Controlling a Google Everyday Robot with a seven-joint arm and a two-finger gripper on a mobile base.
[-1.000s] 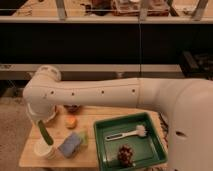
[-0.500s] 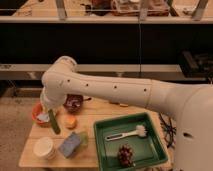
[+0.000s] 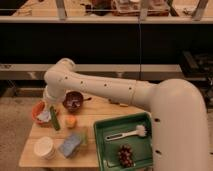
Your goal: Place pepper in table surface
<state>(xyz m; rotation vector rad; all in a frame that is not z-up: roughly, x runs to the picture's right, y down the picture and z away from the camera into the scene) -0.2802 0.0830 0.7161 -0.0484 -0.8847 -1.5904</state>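
Your tool (image 3: 51, 111) appears clamped on the pepper (image 3: 54, 120), which hangs upright well above the tabletop (image 3: 102, 111), held vertical for lowering. Beside it: orange fruit (image 3: 70, 121), dark bowl (image 3: 73, 101).

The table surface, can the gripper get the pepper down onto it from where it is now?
Probably yes. The gripper hangs over the table surface with the pepper pointing down, and bare wood shows between the orange bowl and orange fruit.

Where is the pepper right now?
In the camera view the pepper hangs upright in the hand over the table surface's left side, between the orange bowl and the small orange fruit.
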